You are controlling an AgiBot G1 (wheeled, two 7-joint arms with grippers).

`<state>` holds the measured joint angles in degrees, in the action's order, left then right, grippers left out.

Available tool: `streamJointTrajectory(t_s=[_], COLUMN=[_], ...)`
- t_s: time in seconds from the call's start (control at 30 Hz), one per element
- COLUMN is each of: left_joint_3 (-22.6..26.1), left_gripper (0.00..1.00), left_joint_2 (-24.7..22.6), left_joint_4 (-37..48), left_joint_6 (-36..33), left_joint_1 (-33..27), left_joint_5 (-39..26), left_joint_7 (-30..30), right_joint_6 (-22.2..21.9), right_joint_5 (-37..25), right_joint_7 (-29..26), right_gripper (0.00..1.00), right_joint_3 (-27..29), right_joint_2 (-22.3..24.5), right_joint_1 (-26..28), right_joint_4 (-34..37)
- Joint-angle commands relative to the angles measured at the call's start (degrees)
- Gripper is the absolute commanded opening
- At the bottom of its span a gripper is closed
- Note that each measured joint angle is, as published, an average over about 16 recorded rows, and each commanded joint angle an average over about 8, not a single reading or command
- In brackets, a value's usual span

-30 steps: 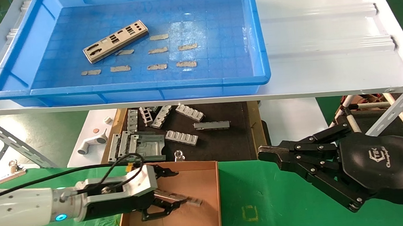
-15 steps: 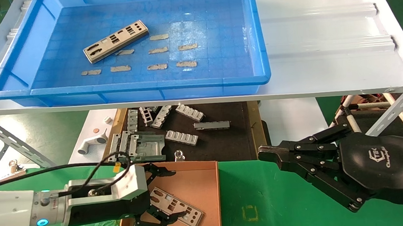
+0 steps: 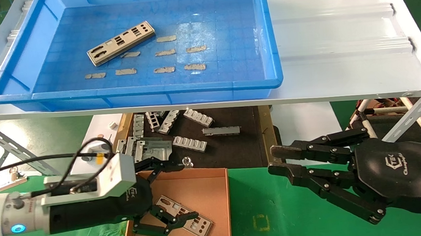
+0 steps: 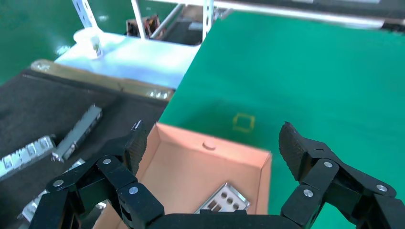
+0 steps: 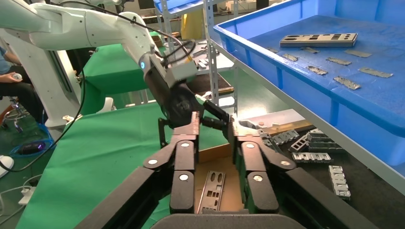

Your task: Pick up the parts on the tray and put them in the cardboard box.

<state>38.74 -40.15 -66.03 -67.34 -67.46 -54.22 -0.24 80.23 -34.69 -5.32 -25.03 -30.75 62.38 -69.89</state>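
Observation:
One silver part (image 3: 120, 42) lies slanted on the floor of the blue tray (image 3: 156, 88) on the upper shelf, also visible in the right wrist view (image 5: 317, 39). Another part (image 3: 202, 226) (image 4: 224, 200) (image 5: 212, 183) lies flat in the near right corner of the cardboard box (image 3: 204, 188) (image 4: 191, 171). My left gripper (image 3: 186, 192) (image 4: 213, 138) hovers over the box, open wide, with nothing between its fingers. My right gripper (image 3: 273, 161) (image 5: 213, 123) hangs to the right of the box above the green cloth, fingers a little apart and empty.
Several grey tape strips (image 3: 163, 52) are stuck on the tray floor. Behind the box, a dark mat (image 3: 235, 149) carries grey ribbed brackets (image 3: 190, 143). The white shelf (image 3: 339, 49) overhangs the mat. A yellow square mark (image 3: 261, 222) sits on the green cloth.
The left gripper let go of the part, which dropped flat into the box, then drew back and upward with its jaws wide. The right gripper's fingers parted slightly.

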Motion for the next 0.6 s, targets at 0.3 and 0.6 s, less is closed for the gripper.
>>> streamJointTrajectory(t_s=[0.3,0.6], left_joint_3=[-6.03,-11.49], left_gripper=[1.0,1.0], left_joint_2=[1.36,2.59], left_joint_4=[-2.0,-3.82], left_joint_6=[-4.87,-9.28], left_joint_1=[1.56,2.98], left_joint_5=[3.28,6.25], left_joint_7=[-2.79,-5.31], right_joint_6=[0.0,0.0], right_joint_5=[0.0,0.0], right_joint_7=[0.0,0.0], right_gripper=[1.0,1.0], right_joint_3=[0.0,0.0], right_joint_2=[0.0,0.0], right_joint_1=[0.0,0.0], right_joint_4=[0.0,0.0])
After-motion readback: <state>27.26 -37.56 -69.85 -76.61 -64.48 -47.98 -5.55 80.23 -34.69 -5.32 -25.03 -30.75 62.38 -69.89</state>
